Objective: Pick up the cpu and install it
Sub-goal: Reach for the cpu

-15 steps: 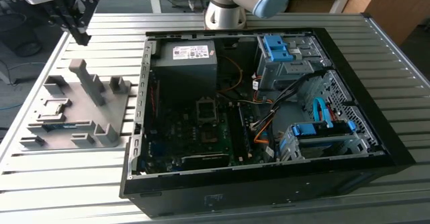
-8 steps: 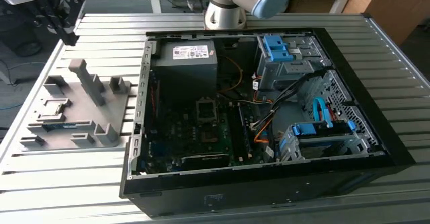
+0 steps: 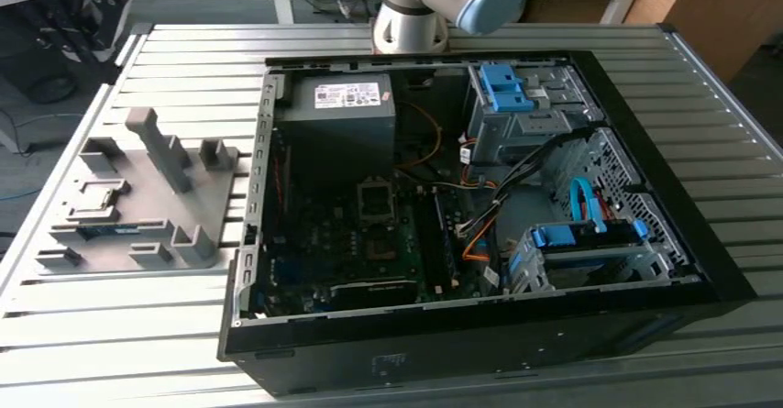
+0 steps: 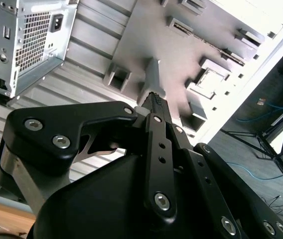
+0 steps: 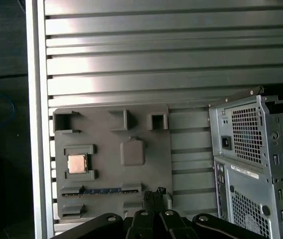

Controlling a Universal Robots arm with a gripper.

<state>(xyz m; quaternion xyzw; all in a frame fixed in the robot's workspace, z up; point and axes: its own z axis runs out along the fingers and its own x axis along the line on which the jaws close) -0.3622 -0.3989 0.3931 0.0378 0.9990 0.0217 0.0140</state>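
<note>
The cpu (image 5: 76, 163) is a small square chip with a dull metal top. It lies flat in a square holder on the grey fixture plate (image 5: 146, 174), beside the PC case. In the second wrist view the cpu (image 4: 209, 79) shows as a pale square in the same holder. My gripper (image 5: 154, 195) hangs well above the plate, off to one side of the chip, shut with nothing between its fingertips. The black fingertips (image 4: 154, 98) meet in a narrow point. Inside the open PC case (image 3: 661, 243), the square socket (image 3: 376, 197) on the motherboard is bare.
A long thin memory stick (image 5: 101, 190) lies in a slot on the plate near the chip. Upright grey posts (image 3: 171, 156) rise from the plate. The case holds a grey power-supply box (image 3: 336, 119), drive cages (image 3: 526, 105) and loose cables. The slatted metal table (image 3: 123, 335) carries everything.
</note>
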